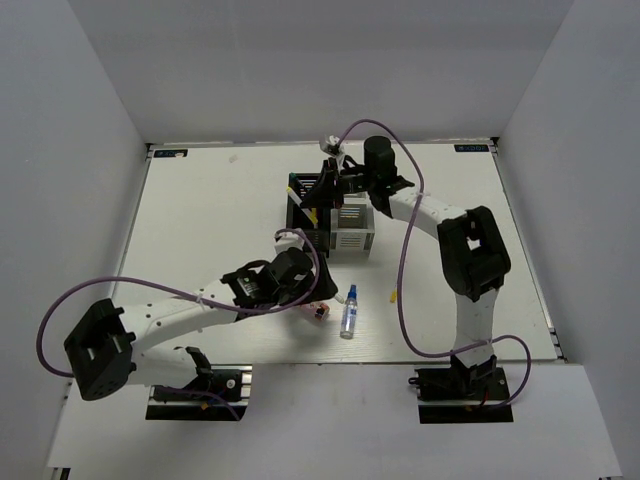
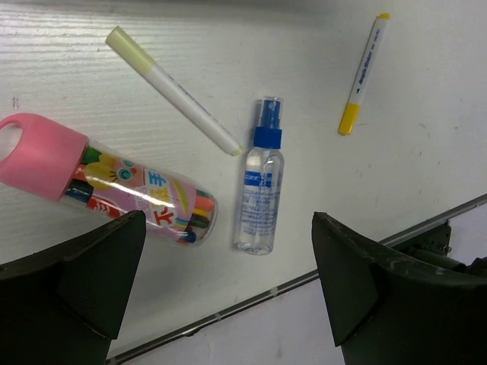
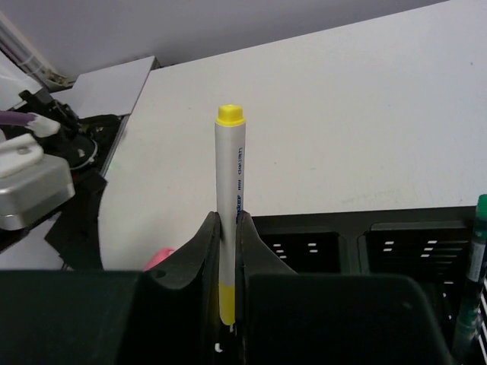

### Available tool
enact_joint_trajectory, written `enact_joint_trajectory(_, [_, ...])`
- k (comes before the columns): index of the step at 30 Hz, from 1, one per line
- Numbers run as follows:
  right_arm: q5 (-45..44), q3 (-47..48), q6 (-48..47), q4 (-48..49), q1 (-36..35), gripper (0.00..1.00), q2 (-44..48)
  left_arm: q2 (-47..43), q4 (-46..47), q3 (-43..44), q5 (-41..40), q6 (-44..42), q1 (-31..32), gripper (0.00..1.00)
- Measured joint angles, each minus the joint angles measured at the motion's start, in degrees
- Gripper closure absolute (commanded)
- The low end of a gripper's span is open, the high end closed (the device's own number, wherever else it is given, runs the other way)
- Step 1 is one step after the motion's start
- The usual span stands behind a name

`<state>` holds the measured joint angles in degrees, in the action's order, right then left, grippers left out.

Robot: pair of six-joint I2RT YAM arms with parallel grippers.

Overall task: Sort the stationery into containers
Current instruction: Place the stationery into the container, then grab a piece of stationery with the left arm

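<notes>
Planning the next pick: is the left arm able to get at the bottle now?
Probably yes: the open left gripper hangs over the bottle, and nothing lies on it.

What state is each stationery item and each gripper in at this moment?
left gripper: open, empty, above the loose items.
right gripper: shut on the white pen, above the black cups.
white pen: held upright, yellow end up.
spray bottle: lying flat, blue cap on.
pink-capped tube: lying flat, cap on.
marker: lying flat.
yellow-capped pen: lying flat.
green pen: standing upright at the black cups.
</notes>
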<state>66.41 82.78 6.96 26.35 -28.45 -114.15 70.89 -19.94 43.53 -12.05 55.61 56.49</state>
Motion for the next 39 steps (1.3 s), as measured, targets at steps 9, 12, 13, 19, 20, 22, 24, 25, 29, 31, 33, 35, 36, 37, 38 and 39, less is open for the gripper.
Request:
enact_joint_trajectory(9, [-2.0,7.1,-3.1,0.3,-0.6,0.63,-6.8,4.6,-0.3,5.6,-3.8,5.2,2.3,0.00])
enact_joint_trajectory(12, [-2.2,7.3,-4.5,-0.4,-0.6,0.46,-7.1,6.1,0.3,5.9,-4.5,7.7,2.8,0.00])
enact_joint_trajectory(13, [-2.3,7.3,-4.7,-0.5,-0.6,0.46,-7.1,6.7,0.3,6.0,-5.0,8.5,3.0,0.00])
enact_joint_trajectory(19, [-2.1,6.8,-3.2,-0.3,0.4,0.49,-6.7,10.5,0.1,8.8,-7.8,13.2,4.1,0.00])
enact_joint_trajectory(20, [-2.0,6.4,-1.7,0.0,1.0,0.52,-6.3,11.4,-0.1,9.9,-8.7,14.1,4.4,0.00])
enact_joint_trajectory(22, [-2.1,6.0,1.4,0.5,2.6,0.89,-4.8,12.7,-0.9,11.6,-10.3,16.4,5.2,0.00])
enact_joint_trajectory(24, [-3.0,5.4,4.7,-0.3,5.2,1.00,-1.6,13.9,-2.1,13.2,-12.7,19.4,6.2,0.02])
enact_joint_trajectory(25, [-3.5,5.4,5.3,-1.2,6.8,1.00,0.2,14.4,-2.8,14.0,-13.7,20.8,6.5,0.02])
enact_joint_trajectory(29, [-4.3,5.1,4.2,-10.9,15.9,0.80,10.6,18.9,-9.0,19.9,-17.6,26.6,7.5,0.10])
enact_joint_trajectory(31, [-4.3,5.3,-1.9,-23.2,21.0,0.42,16.1,23.3,-14.7,25.6,-19.0,30.5,7.7,0.18])
enact_joint_trajectory(33, [-5.2,4.6,-8.9,-34.0,24.5,0.32,20.4,26.6,-18.4,29.2,-19.7,34.1,8.1,0.27])
enact_joint_trajectory(35, [-6.5,1.7,-16.8,-43.5,26.0,0.28,24.8,28.3,-21.5,30.1,-20.1,37.7,8.5,0.34])
enact_joint_trajectory(36, [-7.5,-0.8,-19.8,-47.3,26.3,0.28,27.0,28.7,-23.2,30.0,-20.1,39.3,8.7,0.38])
enact_joint_trajectory(37, [-8.3,-3.7,-22.4,-50.4,26.7,0.35,29.1,29.0,-24.5,29.8,-20.2,40.6,8.9,0.41])
enact_joint_trajectory(38, [-8.9,-6.4,-24.3,-53.0,27.2,0.39,30.8,29.1,-25.2,29.6,-20.2,41.9,9.0,0.42])
enact_joint_trajectory(39, [-9.3,-9.7,-26.0,-55.3,28.0,0.44,32.5,29.1,-26.0,29.4,-20.2,43.1,9.0,0.43])
